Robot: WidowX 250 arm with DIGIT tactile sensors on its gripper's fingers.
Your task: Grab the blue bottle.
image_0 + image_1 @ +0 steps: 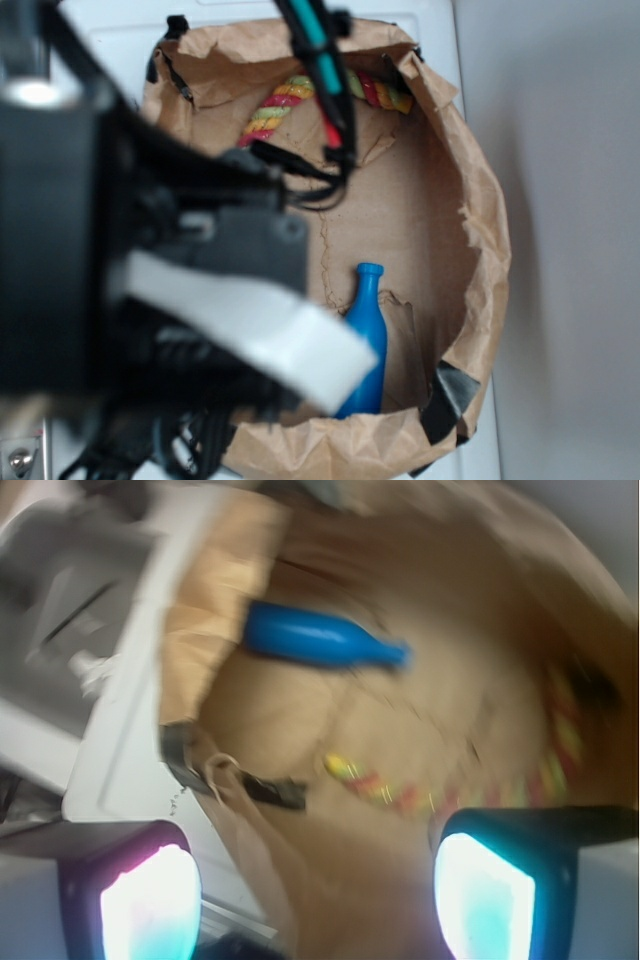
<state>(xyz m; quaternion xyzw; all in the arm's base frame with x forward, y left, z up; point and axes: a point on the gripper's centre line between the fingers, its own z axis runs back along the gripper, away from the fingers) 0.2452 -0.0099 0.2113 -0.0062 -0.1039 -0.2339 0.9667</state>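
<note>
Brown paper lines the bin and curls up into a wall, so the blue bottle and the rope toy stay corralled; your bottle lies on its side by the near wall, well apart from the rope. Your gripper hangs above with fingers spread and empty. From the wrist, the bottle sits ahead and left of the gap, not between the pads.

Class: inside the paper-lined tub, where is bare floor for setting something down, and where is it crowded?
Bare: the brown paper between the rope toy at the far wall and the blue bottle. Crowded: the near side, around the bottle, and the far edge by the rope and dangling cables.
</note>
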